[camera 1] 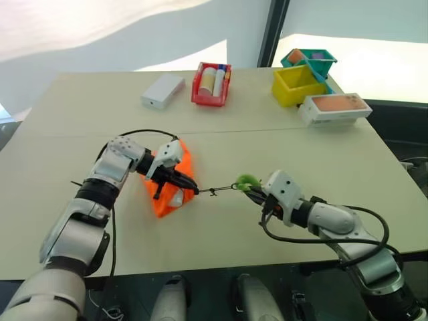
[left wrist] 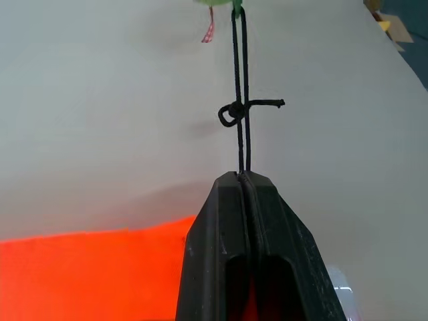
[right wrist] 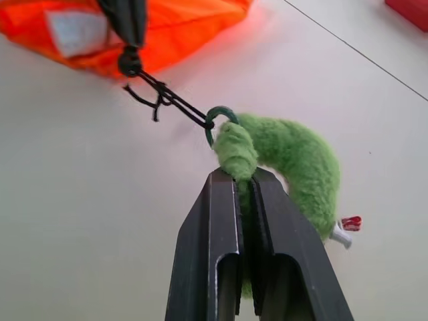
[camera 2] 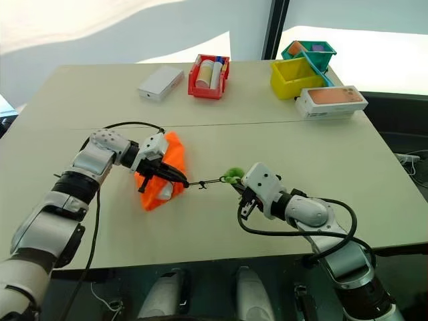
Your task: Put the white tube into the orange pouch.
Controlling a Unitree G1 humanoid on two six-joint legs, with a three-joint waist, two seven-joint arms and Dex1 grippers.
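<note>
Left gripper and right gripper face each other, both closed.

nothing here can be read. the white label sewn on the orange pouch looks blank, and the flat box at the upper right of the frame shows a picture but no legible words.

Illumination is bright and even, entering as daylight from beyond the far edge of the bench, where the background is washed out to white. Shadows on the bench are soft and faint. Both wrist views are sharp close in, softening slightly farther off.
</note>
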